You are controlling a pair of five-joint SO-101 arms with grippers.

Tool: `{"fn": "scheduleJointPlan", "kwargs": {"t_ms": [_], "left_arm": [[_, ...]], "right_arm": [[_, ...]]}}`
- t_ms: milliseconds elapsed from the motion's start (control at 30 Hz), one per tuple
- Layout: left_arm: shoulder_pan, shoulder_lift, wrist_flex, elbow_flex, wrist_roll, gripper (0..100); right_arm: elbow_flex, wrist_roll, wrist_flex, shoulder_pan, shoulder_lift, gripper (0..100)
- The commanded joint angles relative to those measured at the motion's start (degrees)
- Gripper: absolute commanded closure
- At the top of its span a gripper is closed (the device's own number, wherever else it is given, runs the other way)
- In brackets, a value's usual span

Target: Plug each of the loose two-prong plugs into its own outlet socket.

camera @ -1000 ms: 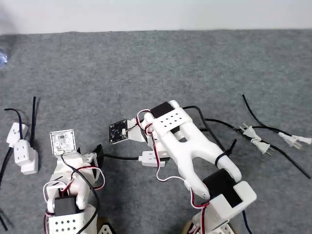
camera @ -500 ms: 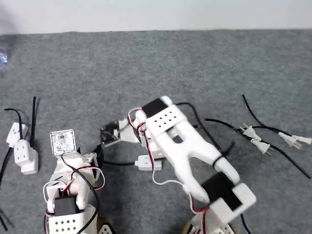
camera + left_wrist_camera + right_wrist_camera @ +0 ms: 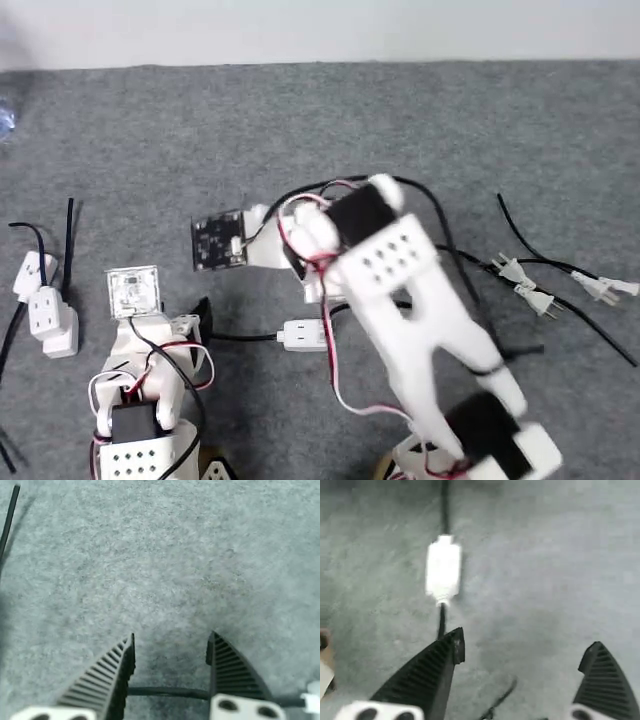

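A white connector (image 3: 303, 335) on a black cable lies on the grey carpet between the two arms; in the right wrist view the connector (image 3: 443, 570) is beyond my right gripper (image 3: 526, 642), which hangs open and holds nothing. My left gripper (image 3: 171, 639) is open and low over the carpet, with the black cable (image 3: 167, 692) lying across between its fingers near their base. Three white outlet sockets (image 3: 47, 318) lie at the far left. Four loose two-prong plugs (image 3: 528, 284) lie at the far right, one of them (image 3: 606, 289) nearest the edge.
Black cables (image 3: 470, 262) run from the right-hand plugs under the right arm (image 3: 420, 300). More black cable (image 3: 68, 232) lies by the sockets. The far half of the carpet (image 3: 330, 130) is bare up to the white wall.
The right arm has risen and swung back off the white connector, its wrist board moving left. The connector now lies a little nearer the front. The left arm has kept still.
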Motion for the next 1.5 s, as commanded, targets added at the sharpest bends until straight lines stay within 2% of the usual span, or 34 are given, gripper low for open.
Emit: {"fn": "scheduleJointPlan", "kwargs": {"t_ms": [0, 100, 233, 267, 367, 433, 467, 533, 600, 700, 800, 900, 1000, 1200, 1300, 1367, 1467], "left_arm": [[0.1, -0.4, 0.1, -0.6, -4.3, 77], [-0.8, -0.4, 1.1, -1.9, -5.6, 77], [-11.3, -0.1, 6.2, -11.0, -9.0, 78], [-11.3, -0.4, 6.5, -11.1, -9.1, 78], [-7.8, -0.4, 5.5, -9.4, -9.1, 78], [-2.8, -0.4, 3.3, -8.3, -9.7, 78], [-0.9, -0.4, 2.7, -8.2, -11.3, 78], [1.8, -0.4, 2.2, -8.8, -19.9, 78], [4.5, -0.4, 2.0, -9.6, -28.4, 78], [8.4, 0.1, 1.6, -11.0, -32.4, 82], [17.0, 0.2, 6.0, -12.4, -37.4, 83], [28.4, 0.3, 11.9, -15.4, -38.0, 83], [34.6, 4.7, 14.7, -21.5, -38.0, 83], [36.3, 29.2, 15.3, -39.4, -38.4, 83], [38.2, 43.3, 15.2, -44.8, -43.3, 83], [39.8, 51.6, 12.7, -45.9, -45.5, 83], [40.3, 62.3, 4.1, -46.3, -49.2, 83]], "right_arm": [[-7.6, -3.6, 2.6, 3.1, -8.5, 64.5], [-8.7, -9.9, 2.5, 9.3, -14.9, 64.5], [-6.6, -21.6, 2.4, 22.0, -21.7, 64.5], [-4.9, -24.8, 2.2, 25.3, -23.0, 64.5], [4.7, -34.6, -1.2, 32.4, -26.3, 64.5], [14.2, -39.4, -6.3, 35.6, -28.4, 64.5], [19.3, -41.2, -9.5, 37.3, -29.3, 64.5], [30.2, -44.2, -16.9, 40.3, -31.3, 64.5], [40.8, -45.7, -25.3, 43.6, -33.0, 64.5], [53.0, -46.5, -36.9, 48.0, -34.7, 64.5], [60.0, -46.6, -44.6, 49.4, -34.9, 64.5], [64.4, -48.2, -50.9, 49.8, -33.6, 64.5], [67.1, -48.4, -55.3, 49.5, -30.5, 64.5], [67.3, -48.4, -61.4, 49.5, -21.4, 64.5], [67.1, -48.3, -63.5, 49.6, -18.2, 64.5], [66.9, -48.1, -64.3, 49.7, -17.0, 64.5], [66.3, -48.1, -64.3, 49.8, -16.0, 64.5]]}}
